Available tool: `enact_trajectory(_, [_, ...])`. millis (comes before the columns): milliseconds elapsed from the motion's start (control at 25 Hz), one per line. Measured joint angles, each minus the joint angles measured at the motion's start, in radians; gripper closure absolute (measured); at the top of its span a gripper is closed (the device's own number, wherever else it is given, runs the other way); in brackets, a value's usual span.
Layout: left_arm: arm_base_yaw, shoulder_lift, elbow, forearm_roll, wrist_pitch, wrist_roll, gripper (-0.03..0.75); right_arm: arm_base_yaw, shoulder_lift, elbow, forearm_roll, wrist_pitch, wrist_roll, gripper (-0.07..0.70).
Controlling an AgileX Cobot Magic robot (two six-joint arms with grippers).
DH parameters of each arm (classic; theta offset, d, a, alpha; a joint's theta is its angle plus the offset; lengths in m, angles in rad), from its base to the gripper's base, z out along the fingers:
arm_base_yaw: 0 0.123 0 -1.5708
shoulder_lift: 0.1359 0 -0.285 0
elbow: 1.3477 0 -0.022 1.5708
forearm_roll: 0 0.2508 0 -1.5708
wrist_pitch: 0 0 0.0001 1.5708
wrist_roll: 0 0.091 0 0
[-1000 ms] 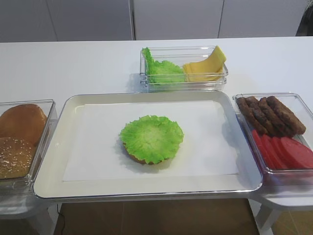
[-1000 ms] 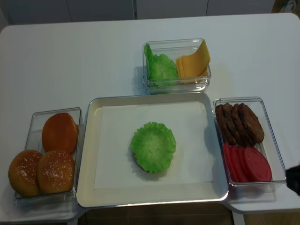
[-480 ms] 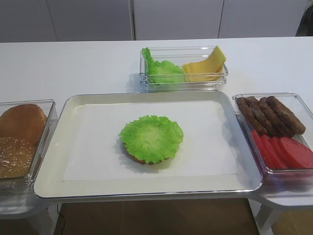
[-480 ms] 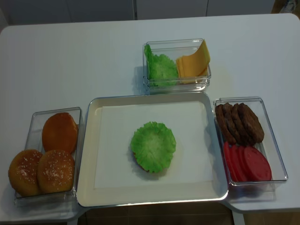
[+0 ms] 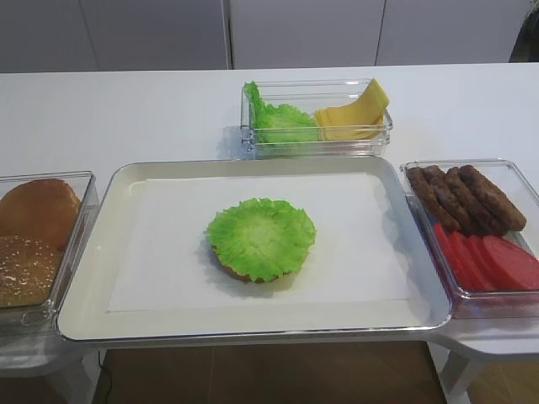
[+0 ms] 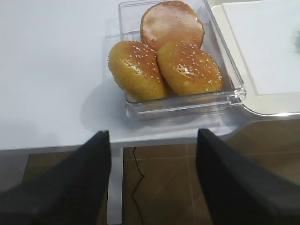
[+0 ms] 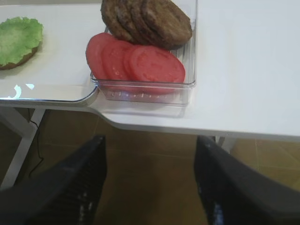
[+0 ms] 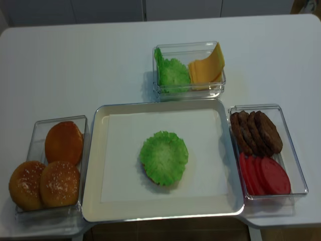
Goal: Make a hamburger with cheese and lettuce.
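- Far left, my left gripper hung out past the table edge, short of the clear plastic tub of three brown bun halves. Its dark jaws stood spread wide with nothing between them.
- In the middle, the white paper-lined metal tray held the round, golden-rimmed hamburger base, almost wholly covered by the frilly bright green lettuce leaf lying flat on it. Both are round, so I saw no long axis and no facing to align with.
- Behind the tray, a clear two-part tub held spare green leaves on its left and the thin pale-yellow cheese slices on its right. The stack leaned upright against the right wall, its long axis rising up and to the right.
- On the right, another clear tub held dark brown patties behind red tomato slices.
- Far right, my right gripper moved well above table height, off the table's near edge, unclenched and empty.
- I judged cheese to be the next layer. It lay ahead and left of that gripper, beyond the patties, on the tub's right side, so the right arm looked nearer.
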Motion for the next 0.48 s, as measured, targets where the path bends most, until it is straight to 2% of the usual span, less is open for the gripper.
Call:
enact_trajectory(160, [0.000, 0.000, 0.000, 0.000, 0.000, 0.000, 0.283, 0.000, 0.000, 0.008, 0.000, -0.055, -0.052, 0.165])
enact_trajectory(480, [0.000, 0.000, 0.000, 0.000, 0.000, 0.000, 0.283, 0.000, 0.000, 0.042, 0.005, -0.085, -0.085, 0.165])
